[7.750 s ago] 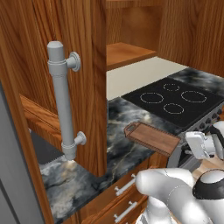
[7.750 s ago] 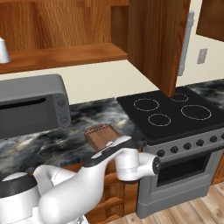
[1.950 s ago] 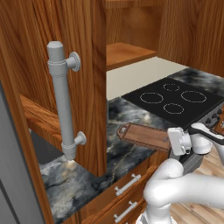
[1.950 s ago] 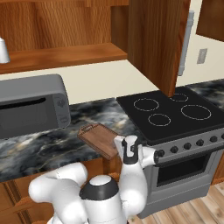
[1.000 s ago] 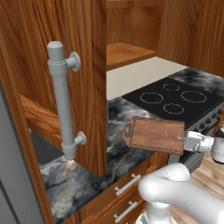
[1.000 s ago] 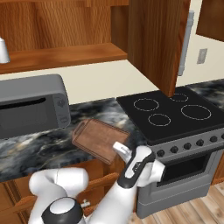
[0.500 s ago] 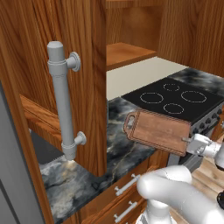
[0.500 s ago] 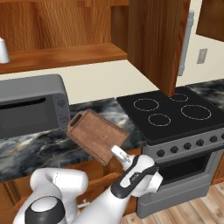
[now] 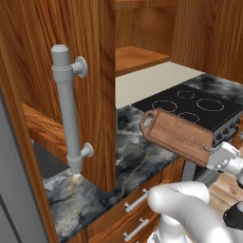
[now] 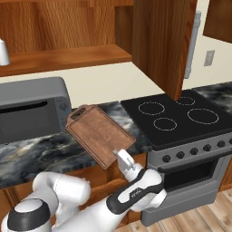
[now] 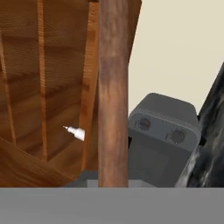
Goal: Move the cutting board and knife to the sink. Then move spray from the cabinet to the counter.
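So from my seat the biggest thing is the cabinet (image 9: 90, 71) with its door swung wide, grey bar handle (image 9: 69, 109) facing me. Under it runs the marble desk (image 9: 128, 152), with the black stovetop (image 10: 176, 115) off to one side and a grey toaster oven (image 10: 31, 113) on the other.

The cutting board (image 10: 100, 134) is off the desk, up in the air and tilted, handle-hole end highest, out in front of the drawers between the toaster oven and the stove. The claw (image 10: 121, 158) has it clamped by the short end opposite the slot, fingers closed on the edge. In the hand view the board (image 11: 113, 92) is just an edge-on brown strip running straight up from the claw.

My guess on handling: stiff, flat wood, not fragile, but held by one end like this it's a long lever, so it could pivot or slide in the pinch if I swing fast. Gripping closer to the middle of an edge would feel safer.

The spray (image 11: 75, 132) is the small white thing sitting on the cabinet shelf, well away from the claw.
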Robot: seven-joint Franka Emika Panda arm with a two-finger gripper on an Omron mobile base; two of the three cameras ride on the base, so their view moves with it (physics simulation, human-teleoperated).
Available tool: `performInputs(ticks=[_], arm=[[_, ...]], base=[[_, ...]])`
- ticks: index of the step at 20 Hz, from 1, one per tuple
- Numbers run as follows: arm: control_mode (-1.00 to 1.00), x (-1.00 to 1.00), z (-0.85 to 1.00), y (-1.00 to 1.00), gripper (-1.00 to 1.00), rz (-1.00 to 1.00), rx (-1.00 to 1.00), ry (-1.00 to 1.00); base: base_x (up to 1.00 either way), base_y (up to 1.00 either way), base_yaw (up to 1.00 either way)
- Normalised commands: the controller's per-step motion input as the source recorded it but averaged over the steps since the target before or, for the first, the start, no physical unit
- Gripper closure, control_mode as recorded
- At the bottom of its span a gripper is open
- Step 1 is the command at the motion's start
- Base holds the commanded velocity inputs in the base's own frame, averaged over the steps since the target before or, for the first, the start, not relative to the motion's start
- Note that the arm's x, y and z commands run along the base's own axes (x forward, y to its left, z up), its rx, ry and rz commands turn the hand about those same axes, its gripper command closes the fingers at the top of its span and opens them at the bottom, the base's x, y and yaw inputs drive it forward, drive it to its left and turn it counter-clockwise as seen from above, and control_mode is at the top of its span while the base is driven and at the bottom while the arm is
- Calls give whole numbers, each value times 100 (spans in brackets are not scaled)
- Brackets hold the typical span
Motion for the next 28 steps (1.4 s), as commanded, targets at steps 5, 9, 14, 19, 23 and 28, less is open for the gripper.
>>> performInputs(ticks=[5,9,14,19,23,28], arm=[[-100,-29,49,2,100,0,0,-10],[-100,-25,40,29,100,0,-4,-14],[-100,-23,49,38,100,0,-6,-10],[-100,-15,34,43,100,0,-3,-5],[-100,-1,20,59,100,0,-4,-1],[-100,0,0,48,100,0,0,0]], base=[[0,0,0],[0,0,0],[0,0,0],[0,0,0],[0,0,0],[0,0,0]])
